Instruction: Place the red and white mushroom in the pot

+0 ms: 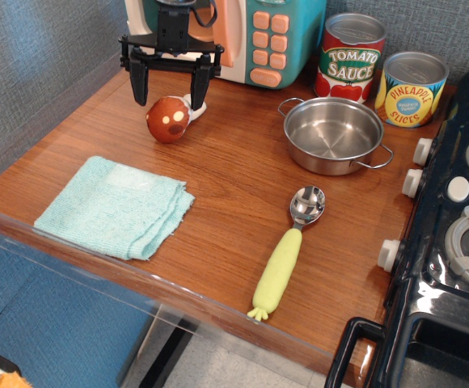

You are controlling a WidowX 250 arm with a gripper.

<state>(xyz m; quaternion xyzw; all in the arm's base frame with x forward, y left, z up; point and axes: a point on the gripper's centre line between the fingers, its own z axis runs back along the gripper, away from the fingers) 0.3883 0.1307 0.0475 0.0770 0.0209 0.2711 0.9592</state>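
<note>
A: Where is the red and white mushroom point(170, 118), the small toy with dark red-brown cap, cream spots and short white stem?

B: It lies on its side on the brown wooden table point(226, 174), at about ten o'clock from the table's middle. The black gripper point(170, 93) hangs just above it with its two fingers spread apart and holding nothing. I think it is placed so because one finger must go down on each side of the cap.

A: And the pot point(332, 134)?

B: The round shiny steel pot with two wire handles stands empty at about two o'clock, well apart from the mushroom, its mouth up to receive it.

A: How many things do you count?

B: One mushroom, one pot, two labelled tin cans point(350, 55), one yellow-handled spoon point(289, 248), one light blue cloth point(116, 206), one toy microwave point(268, 36)
</note>
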